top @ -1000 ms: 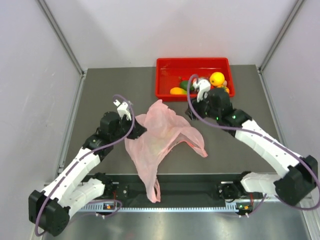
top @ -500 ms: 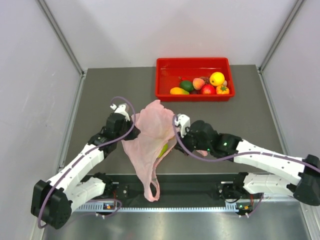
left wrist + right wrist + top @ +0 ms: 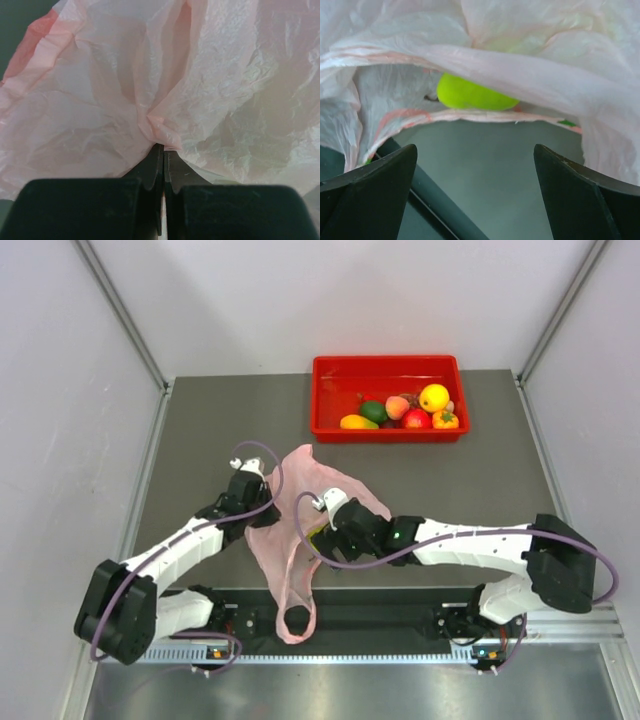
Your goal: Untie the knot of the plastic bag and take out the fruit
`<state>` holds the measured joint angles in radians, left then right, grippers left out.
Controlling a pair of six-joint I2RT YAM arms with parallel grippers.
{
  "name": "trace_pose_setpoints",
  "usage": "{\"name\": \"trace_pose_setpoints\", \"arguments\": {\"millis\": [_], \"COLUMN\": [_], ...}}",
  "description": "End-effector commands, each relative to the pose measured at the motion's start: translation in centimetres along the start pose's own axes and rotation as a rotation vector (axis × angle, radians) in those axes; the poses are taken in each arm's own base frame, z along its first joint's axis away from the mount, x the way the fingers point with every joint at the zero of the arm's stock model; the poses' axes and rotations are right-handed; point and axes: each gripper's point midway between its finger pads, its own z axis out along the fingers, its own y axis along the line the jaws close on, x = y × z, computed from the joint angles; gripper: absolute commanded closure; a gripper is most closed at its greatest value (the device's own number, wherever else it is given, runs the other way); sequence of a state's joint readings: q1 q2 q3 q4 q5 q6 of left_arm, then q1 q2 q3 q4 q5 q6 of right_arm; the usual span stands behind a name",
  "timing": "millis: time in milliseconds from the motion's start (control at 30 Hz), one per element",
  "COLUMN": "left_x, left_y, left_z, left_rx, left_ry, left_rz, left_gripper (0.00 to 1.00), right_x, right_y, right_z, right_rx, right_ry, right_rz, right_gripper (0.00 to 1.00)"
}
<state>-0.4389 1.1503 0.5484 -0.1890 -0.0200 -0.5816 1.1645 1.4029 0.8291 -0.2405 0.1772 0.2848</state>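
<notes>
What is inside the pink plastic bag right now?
One yellow-green fruit shows through the open mouth of the bag. Crinkled plastic covers the rest of the inside, so whether more fruit is there cannot be seen.

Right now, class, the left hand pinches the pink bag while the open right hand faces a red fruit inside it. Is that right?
No. The right wrist view shows the fruit inside the plastic bag is yellow-green, not red. The rest holds: the left hand pinches the bag and the open right hand faces the fruit.
</notes>
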Motion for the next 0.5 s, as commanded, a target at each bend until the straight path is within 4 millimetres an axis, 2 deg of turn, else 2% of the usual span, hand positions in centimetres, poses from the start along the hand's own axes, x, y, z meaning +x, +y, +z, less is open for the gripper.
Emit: {"name": "trace_pose_setpoints", "arguments": {"millis": [0, 300, 467], "left_x": [-1.0, -0.1, -0.1], "left_y": [-0.7, -1.3, -1.5], "left_z": [0.9, 1.8, 1.7], "left_rx": [0.037, 0.084, 0.092], "left_ry": [-0.05, -0.018, -0.022], "left_rz": [-0.019, -0.033, -0.031], "left_gripper": [1.0, 1.0, 1.0], "right_x": [-5.1, -7.2, -7.1], "right_y": [0.7, 0.6, -0.6], "right_z": [-0.2, 2.5, 4.3], "right_rx": [0.023, 0.093, 0.182], "right_ry": [-0.151, -0.16, -0.134], "right_rz": [0.006, -0.033, -0.023], "right_gripper": [0.0, 0.0, 0.0]}}
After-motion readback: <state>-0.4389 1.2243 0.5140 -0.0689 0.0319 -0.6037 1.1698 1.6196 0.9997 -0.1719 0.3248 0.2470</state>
